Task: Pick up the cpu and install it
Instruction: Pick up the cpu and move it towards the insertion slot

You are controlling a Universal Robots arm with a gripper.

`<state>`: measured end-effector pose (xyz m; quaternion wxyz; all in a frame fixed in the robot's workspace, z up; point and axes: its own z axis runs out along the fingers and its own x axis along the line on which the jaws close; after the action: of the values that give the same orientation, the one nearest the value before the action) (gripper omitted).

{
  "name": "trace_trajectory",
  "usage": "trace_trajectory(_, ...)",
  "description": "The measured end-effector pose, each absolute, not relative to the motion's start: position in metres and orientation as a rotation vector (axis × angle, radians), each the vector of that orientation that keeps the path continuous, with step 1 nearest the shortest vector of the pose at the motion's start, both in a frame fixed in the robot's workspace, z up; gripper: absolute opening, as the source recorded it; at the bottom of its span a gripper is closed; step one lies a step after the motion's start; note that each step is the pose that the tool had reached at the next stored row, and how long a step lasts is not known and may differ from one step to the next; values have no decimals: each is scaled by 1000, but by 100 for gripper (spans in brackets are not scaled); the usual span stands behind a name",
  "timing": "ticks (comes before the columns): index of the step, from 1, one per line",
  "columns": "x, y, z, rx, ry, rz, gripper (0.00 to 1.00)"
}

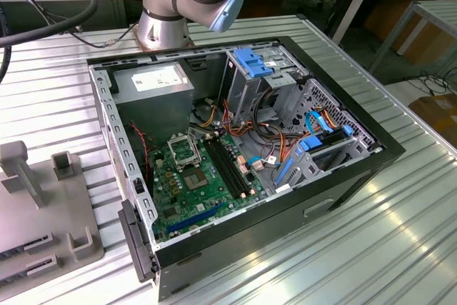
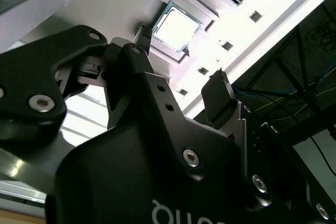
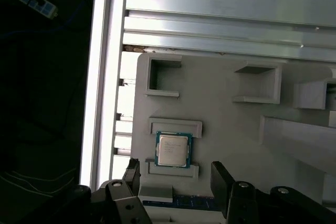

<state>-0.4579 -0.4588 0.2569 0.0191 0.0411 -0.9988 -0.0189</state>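
Note:
The cpu (image 3: 172, 149) is a small square chip with a dull silver top and a thin green rim. It lies flat in a shallow nest on the grey fixture plate (image 3: 226, 124). In the second wrist view the cpu (image 2: 176, 29) shows beyond the black fingers (image 2: 219, 85). My gripper (image 3: 176, 174) hovers above the plate, open, with its two fingertips apart on either side of the chip's near edge and nothing between them. It does not touch the chip.
An open computer case (image 1: 357, 176) lies on the slatted metal table, with the green motherboard (image 1: 187, 194) and its square metal socket frame (image 1: 182, 149) inside. The grey fixture plate (image 1: 50, 212) with upright blocks sits at the exterior view's left. The table's edge (image 3: 102, 77) runs close to the cpu's nest.

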Motion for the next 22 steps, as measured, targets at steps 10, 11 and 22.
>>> trace_trajectory(10,-458,-459,256,128,-3100,-59,65)
trace_trajectory(11,-458,-459,256,127,-3100,-59,65)
trace_trajectory(22,-458,-459,252,127,-3100,-59,65)
